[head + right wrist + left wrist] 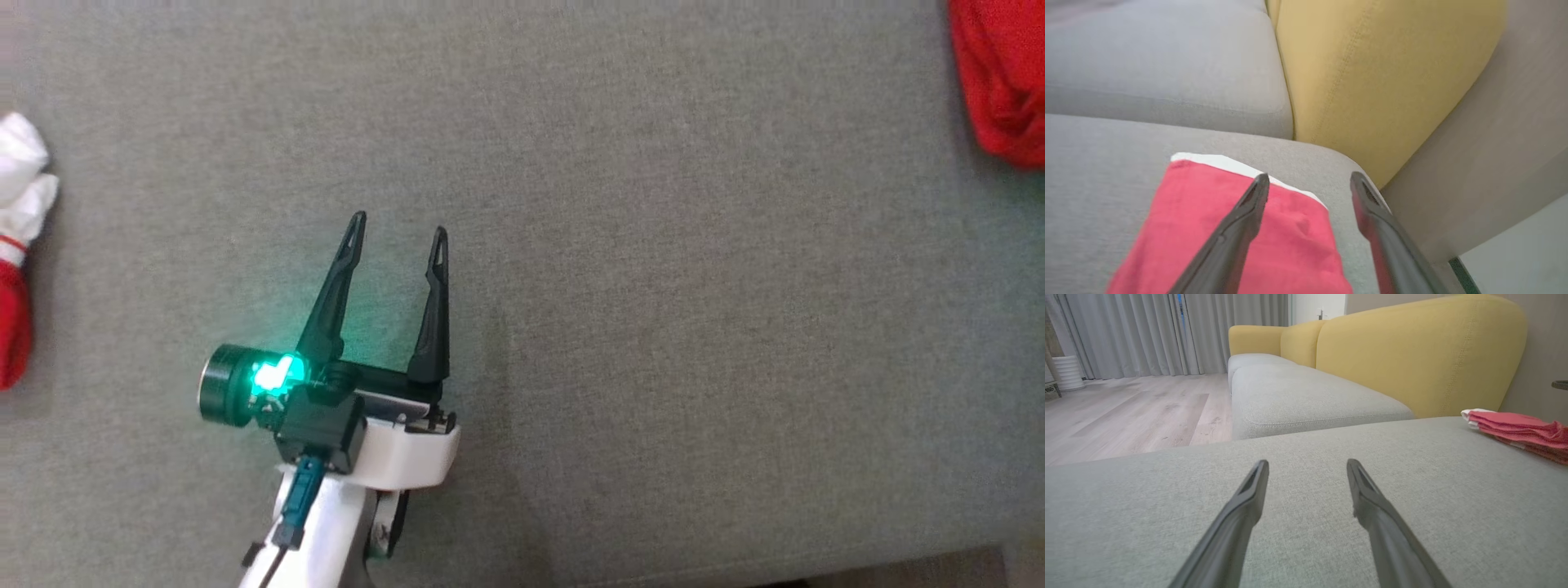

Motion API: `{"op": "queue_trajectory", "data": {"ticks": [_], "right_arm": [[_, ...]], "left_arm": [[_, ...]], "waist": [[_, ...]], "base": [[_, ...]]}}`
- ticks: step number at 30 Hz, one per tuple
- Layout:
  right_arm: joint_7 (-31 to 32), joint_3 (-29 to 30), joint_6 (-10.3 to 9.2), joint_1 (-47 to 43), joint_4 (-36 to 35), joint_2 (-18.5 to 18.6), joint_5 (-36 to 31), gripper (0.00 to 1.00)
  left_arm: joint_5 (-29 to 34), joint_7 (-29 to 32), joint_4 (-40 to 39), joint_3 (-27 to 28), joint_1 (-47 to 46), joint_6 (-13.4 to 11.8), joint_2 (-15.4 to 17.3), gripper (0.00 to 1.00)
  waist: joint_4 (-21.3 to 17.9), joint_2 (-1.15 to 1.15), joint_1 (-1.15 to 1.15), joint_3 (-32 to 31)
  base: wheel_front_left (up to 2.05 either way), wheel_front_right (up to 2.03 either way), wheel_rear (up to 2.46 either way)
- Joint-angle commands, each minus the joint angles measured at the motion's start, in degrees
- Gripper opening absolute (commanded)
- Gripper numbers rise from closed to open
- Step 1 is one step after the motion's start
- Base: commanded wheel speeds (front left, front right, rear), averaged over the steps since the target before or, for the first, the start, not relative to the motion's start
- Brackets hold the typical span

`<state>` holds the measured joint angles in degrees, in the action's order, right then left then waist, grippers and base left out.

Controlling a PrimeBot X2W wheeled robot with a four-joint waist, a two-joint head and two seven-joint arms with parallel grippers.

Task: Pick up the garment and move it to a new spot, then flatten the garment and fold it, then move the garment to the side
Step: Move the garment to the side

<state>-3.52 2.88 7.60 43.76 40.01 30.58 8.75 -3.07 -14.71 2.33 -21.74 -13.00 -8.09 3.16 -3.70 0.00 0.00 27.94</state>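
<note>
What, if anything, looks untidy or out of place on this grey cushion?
A white-and-red cloth at the head view's left edge lies crumpled, while the red garment lies folded flat.

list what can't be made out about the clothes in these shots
Red garment, head view: cut off by the top and right edges, so its full outline is unknown.
Red garment, right wrist view: it runs off the bottom edge, and the dark jaws of the right gripper cover part of it.
White and red cloth, head view: cut by the left edge, so what it is cannot be told.
</note>
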Motion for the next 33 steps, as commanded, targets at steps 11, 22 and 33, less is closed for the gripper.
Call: {"op": "queue_trajectory", "data": {"ticks": [11,22,33], "right_arm": [[-6.4,-9.04,-0.11,-14.77,-11.77,-13.82,5.63,1.0],[-11.38,-18.43,-0.11,-34.8,-18.29,-20.14,11.33,1.0],[-11.46,-9.16,-0.11,-49.56,-27.57,-26.05,3.32,1.0]], "left_arm": [[-4.11,-0.29,1.11,2.9,6.25,-2.31,-0.19,1.0],[-6.76,-0.29,1.32,5.03,14.17,-4.29,-0.27,1.0],[-5.39,-0.29,1.09,7.37,21.05,-2.98,-0.27,1.0]], "waist": [[2.37,0.0,0.0,-16.55],[5.19,0.0,0.0,-28.62],[7.08,0.0,0.0,-33.72]], "base": [[0.0,0.0,0.0],[0.0,0.0,0.0],[0.0,0.0,0.0]]}}
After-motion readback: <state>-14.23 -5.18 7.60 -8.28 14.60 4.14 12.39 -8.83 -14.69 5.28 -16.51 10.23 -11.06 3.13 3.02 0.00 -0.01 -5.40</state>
